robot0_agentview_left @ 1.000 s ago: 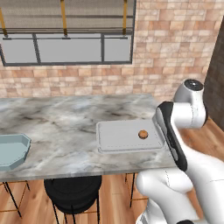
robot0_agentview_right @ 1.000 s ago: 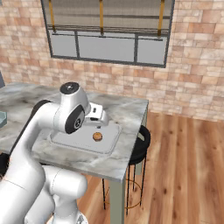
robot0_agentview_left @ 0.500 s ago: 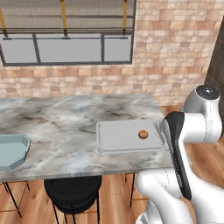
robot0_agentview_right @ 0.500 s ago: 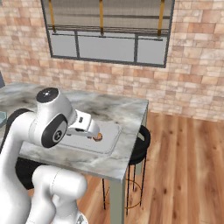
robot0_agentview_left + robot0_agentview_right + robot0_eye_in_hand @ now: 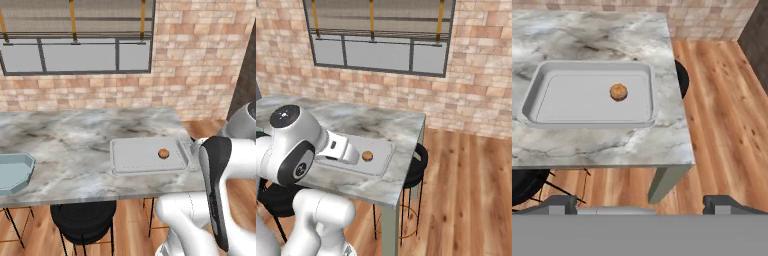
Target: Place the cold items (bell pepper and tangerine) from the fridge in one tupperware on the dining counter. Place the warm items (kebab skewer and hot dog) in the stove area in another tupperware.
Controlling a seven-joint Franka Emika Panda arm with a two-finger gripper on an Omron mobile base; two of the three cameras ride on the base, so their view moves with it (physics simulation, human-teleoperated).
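One tangerine (image 5: 618,92) lying loose inside the pale grey tupperware (image 5: 542,80), left of centre in the upper half of the hand view; same fruit (image 5: 163,153) at right-centre of the left base view, near the tray's right end (image 5: 120,150), and mid-frame in the right base view (image 5: 367,156), just past the white forearm. Resting on the marble dining counter (image 5: 612,145), close to its corner. Second, bluish container (image 5: 10,172) at the left edge of the left base view, well apart from the first.

Gripper (image 5: 641,202) spread wide at the bottom of the hand view, nothing between the fingertips (image 5: 560,202), hanging off the counter's edge above wood floor.

Probably light, round, slightly yielding skin, prone to rolling on the smooth tray floor. If ever regripped: straight down across the widest part, gently. Bell pepper, judged likewise light, likely best pinched across the body.
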